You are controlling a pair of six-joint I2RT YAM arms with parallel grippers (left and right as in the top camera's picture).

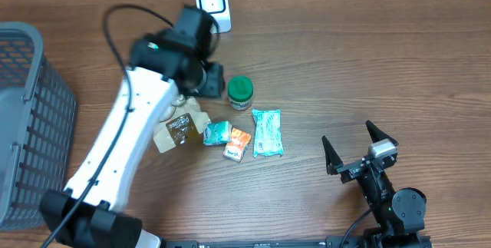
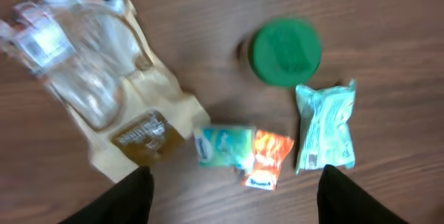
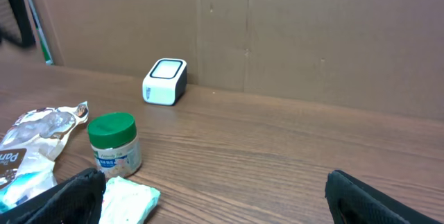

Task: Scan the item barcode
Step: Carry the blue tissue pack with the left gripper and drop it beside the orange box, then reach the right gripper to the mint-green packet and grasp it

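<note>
While the left tool [image 2: 236, 172] hovers open, the green-lidded jar [image 1: 240, 92] stands upright

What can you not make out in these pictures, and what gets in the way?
1. Overhead: tan pouch partly hidden under the left arm.
2. Left wrist: orange packet print blurred, no barcode readable.
3. Right wrist: pale green packet cut off by the bottom edge.
</note>
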